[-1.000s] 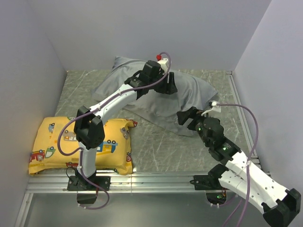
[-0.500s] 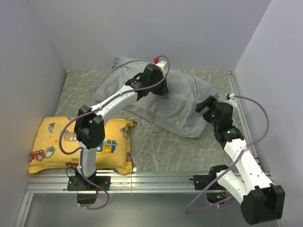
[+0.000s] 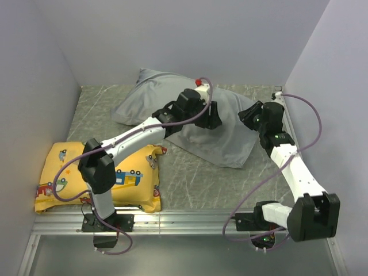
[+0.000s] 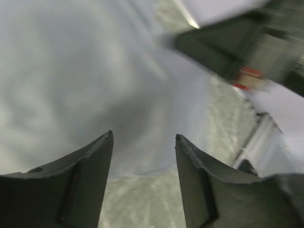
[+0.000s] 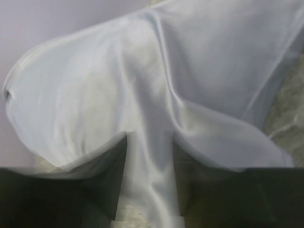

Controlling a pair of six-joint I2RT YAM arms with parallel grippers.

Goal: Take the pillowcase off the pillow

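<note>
The grey pillowcase lies wrinkled at the back of the table, with no pillow inside it. My left gripper hovers over its right half. In the left wrist view this gripper is open and holds nothing, with the pillowcase and its front edge below. My right gripper is at the pillowcase's right end. In the right wrist view the pillowcase shows through the empty gap of this gripper, and cloth lies below both fingers.
A yellow cushion printed with cartoon vehicles lies at the front left. Grey walls close in the left, back and right sides. A metal rail runs along the front edge. The two grippers are close together; the right gripper shows in the left wrist view.
The right arm swung from the pillowcase's front edge to its right end and began closing above the cloth. The left gripper slid toward the front over the pillowcase, closing and then opening again.
</note>
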